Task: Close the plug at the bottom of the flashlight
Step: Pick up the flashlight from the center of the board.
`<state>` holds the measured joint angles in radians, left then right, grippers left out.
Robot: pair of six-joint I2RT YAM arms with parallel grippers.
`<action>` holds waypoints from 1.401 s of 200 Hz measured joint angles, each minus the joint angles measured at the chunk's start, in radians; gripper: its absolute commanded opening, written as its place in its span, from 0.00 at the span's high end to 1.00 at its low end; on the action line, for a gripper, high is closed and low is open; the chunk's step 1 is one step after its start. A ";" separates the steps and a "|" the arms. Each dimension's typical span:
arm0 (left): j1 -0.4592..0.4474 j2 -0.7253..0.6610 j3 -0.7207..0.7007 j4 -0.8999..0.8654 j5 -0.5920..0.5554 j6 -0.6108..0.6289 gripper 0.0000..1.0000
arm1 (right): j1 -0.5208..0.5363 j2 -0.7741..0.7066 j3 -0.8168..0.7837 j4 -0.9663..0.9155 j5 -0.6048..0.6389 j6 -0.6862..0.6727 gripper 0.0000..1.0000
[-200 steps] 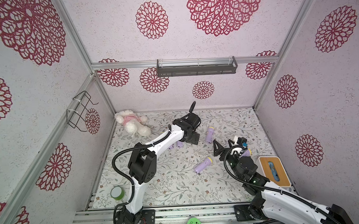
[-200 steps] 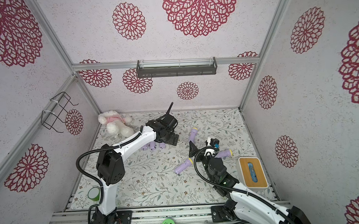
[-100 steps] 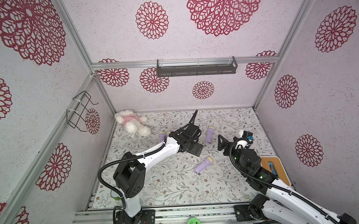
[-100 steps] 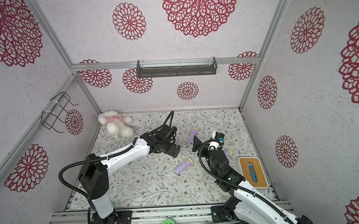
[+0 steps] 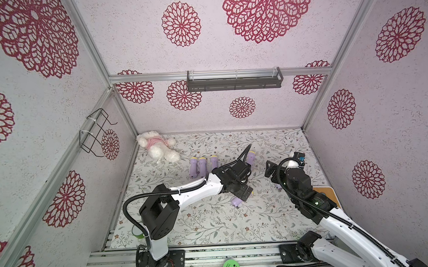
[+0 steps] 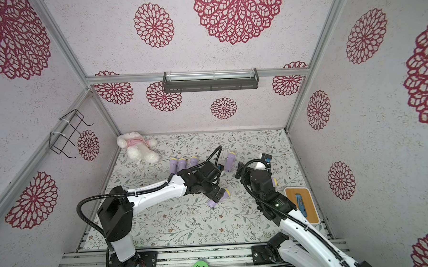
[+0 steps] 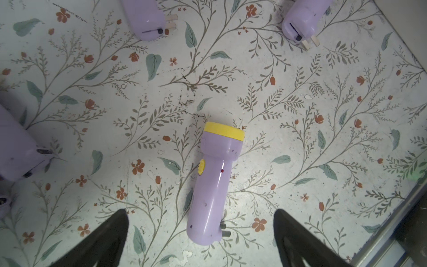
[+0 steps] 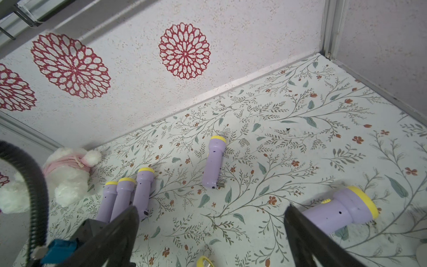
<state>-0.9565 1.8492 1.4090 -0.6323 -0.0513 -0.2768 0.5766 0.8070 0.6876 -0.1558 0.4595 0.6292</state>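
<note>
A purple flashlight (image 7: 213, 182) with a yellow head lies on the floral floor, and two plug prongs (image 7: 225, 230) stick out of its bottom end. My left gripper (image 7: 201, 211) hangs open just above that bottom end, one finger on each side and neither touching. In both top views the left gripper (image 5: 242, 191) (image 6: 215, 192) covers most of this flashlight (image 5: 236, 201) (image 6: 214, 201). My right gripper (image 8: 212, 208) (image 5: 271, 170) is open and empty, up off the floor to the right.
Three flashlights (image 5: 200, 164) lie in a row at the back, one (image 5: 250, 157) lies alone, another (image 8: 342, 210) lies by the right arm. A plush toy (image 5: 156, 146) sits in the back left corner. A wooden board (image 6: 301, 204) lies at the right wall and a green tape roll (image 5: 137, 233) at the front left.
My left gripper has swung from the back, near the row of flashlights, forward to above the lone flashlight in the middle. The right arm has shifted slightly to the right.
</note>
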 measured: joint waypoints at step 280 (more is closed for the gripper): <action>-0.032 0.247 0.105 -0.077 -0.060 0.027 0.28 | -0.064 0.036 0.041 -0.081 -0.124 0.002 0.01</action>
<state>-0.9890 2.0960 1.5135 -0.7097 -0.1112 -0.2501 0.5121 0.8429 0.7288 -0.2367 0.3355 0.6315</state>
